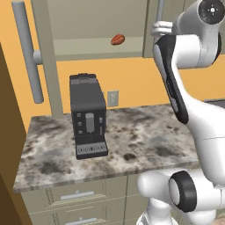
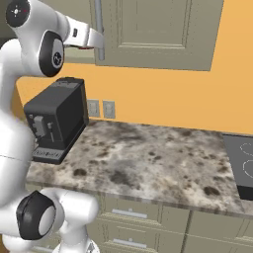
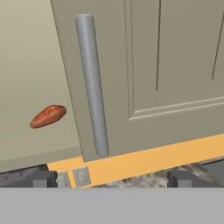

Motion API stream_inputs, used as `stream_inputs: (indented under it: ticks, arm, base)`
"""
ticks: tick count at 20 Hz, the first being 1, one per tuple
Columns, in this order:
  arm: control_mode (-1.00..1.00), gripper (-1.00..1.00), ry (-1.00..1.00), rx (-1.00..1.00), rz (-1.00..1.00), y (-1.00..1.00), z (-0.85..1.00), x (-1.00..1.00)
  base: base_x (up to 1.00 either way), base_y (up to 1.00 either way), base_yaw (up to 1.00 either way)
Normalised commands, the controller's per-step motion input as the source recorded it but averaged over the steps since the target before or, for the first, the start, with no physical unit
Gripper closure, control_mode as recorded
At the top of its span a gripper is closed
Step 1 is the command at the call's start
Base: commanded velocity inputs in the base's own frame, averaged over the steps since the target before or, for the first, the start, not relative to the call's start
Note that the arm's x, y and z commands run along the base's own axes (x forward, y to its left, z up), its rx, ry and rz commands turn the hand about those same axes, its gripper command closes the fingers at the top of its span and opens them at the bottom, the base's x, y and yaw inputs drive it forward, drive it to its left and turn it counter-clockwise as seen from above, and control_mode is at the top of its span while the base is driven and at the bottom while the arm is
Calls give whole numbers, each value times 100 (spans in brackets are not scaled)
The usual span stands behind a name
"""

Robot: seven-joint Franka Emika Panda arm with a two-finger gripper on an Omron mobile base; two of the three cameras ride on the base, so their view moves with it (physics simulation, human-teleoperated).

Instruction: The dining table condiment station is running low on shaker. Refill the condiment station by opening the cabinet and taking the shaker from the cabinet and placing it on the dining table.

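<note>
- The cabinet is seen straight ahead of the pincer, its bar handle between the spread, empty fingertips.
- A reddish-brown lump lies on the shelf left of the pincer.
- The coffee machine stands on the counter below.

You see the desk, a mottled grey, brown and white stone top. A dark coffee machine stands upright on it, toward its left end and near the orange wall. Well to the right of the coffee machine, a black cooktop lies flat on the desk. Above the coffee machine, a reddish-brown oval lump rests on the cabinet shelf.
</note>
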Motion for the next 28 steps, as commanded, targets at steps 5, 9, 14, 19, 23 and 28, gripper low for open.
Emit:
stream_inputs:
  ticks: [5, 9, 14, 19, 23, 28]
  arm:
    - [-100, -100, 0, 3, 9, -20, -1, 56]
    - [-100, -100, 0, 4, 6, -1, 0, 73]
    - [-100, -100, 0, 0, 4, -1, 0, 71]
    - [-100, -100, 0, 0, 2, -4, 0, 54]
    - [-100, 100, 0, 0, 0, 0, 0, 47]
    - [-100, 100, 0, 0, 0, 0, -1, 33]
  base:
    - [0, 0, 0]
    - [0, 0, 0]
    - [0, 0, 0]
    - [0, 0, 0]
    - [0, 0, 0]
    - [0, 0, 0]
